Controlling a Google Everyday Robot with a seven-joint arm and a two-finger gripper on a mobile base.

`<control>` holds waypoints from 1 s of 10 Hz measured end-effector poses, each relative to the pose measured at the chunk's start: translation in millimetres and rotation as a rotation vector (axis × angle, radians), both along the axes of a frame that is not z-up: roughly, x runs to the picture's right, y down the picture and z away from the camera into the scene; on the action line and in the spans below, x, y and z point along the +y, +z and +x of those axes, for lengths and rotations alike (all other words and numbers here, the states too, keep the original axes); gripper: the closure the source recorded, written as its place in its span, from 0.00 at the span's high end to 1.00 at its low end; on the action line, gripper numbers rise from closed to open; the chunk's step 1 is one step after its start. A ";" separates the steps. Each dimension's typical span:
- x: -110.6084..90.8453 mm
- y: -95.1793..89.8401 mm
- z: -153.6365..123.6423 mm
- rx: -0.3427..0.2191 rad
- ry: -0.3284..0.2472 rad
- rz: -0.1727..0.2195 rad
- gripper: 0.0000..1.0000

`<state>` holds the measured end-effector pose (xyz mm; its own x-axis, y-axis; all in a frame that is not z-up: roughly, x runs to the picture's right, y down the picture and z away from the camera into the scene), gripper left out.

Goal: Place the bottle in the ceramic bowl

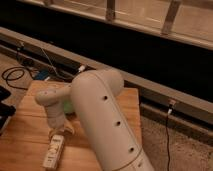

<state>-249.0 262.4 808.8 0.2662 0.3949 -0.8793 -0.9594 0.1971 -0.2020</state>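
Camera view, reading from the left: I see a black cable [14, 75] coiled on the floor beyond the wooden table [25, 135]. On the table's near left part the bottle [54, 152] lies on its side, running toward the lower edge of the frame. The gripper [63, 129] sits just past the bottle's far end, pointing down at the tabletop; I cannot tell how far it is open or whether it has hold of anything. Just behind it a sliver of the green bowl [68, 106] shows, mostly hidden by my white arm [102, 115], which fills the middle. Right of the table, a thin wire [167, 135] runs down to the floor.
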 end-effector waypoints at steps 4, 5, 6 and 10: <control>-3.9 -4.0 -0.5 0.000 0.001 -0.002 0.02; -4.3 -4.4 -0.5 -0.001 0.001 -0.002 0.00; -4.6 -3.8 -2.3 -0.004 0.007 0.000 0.00; -26.3 -32.0 7.8 -0.048 0.052 0.120 0.00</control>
